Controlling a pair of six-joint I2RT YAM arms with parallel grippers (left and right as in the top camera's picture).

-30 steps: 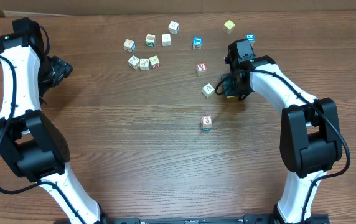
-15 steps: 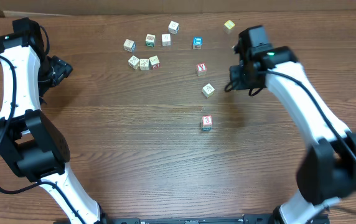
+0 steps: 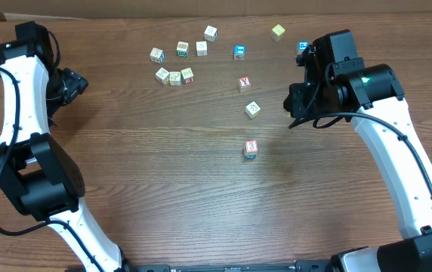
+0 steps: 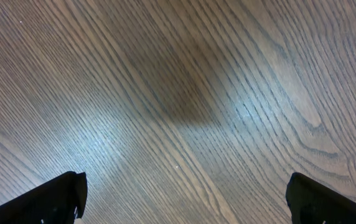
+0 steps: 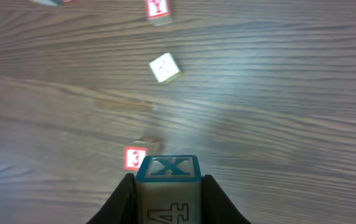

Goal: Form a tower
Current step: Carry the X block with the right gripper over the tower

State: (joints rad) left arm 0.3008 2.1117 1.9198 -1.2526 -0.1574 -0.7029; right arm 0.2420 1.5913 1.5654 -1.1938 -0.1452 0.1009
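The tower [image 3: 251, 149] is a short column in the middle of the table, with a red "3" face on top and a blue edge showing beneath. The right wrist view has the tower [image 5: 135, 158] just ahead and left of the jaws. My right gripper [image 3: 297, 107] hangs above the table, right of the tower, and is shut on a cream cube [image 5: 168, 169] with a blue "X" face. That cube fills the right gripper [image 5: 168, 182] from finger to finger. My left gripper [image 3: 71, 83] is far off at the left edge; in its wrist view the left gripper [image 4: 184, 199] stands open over bare wood.
Several loose cubes lie along the back: a group [image 3: 175, 76] at the left, a row [image 3: 202, 47] behind it, a blue one [image 3: 239, 51], a yellow one [image 3: 278, 31] and another blue one [image 3: 303, 47]. A red-lettered cube [image 3: 244, 83] and a pale cube [image 3: 253, 109] lie between those and the tower.
The right arm has lifted off the table and swung to the right and up, carrying the cube. The left arm and the loose cubes have not moved.
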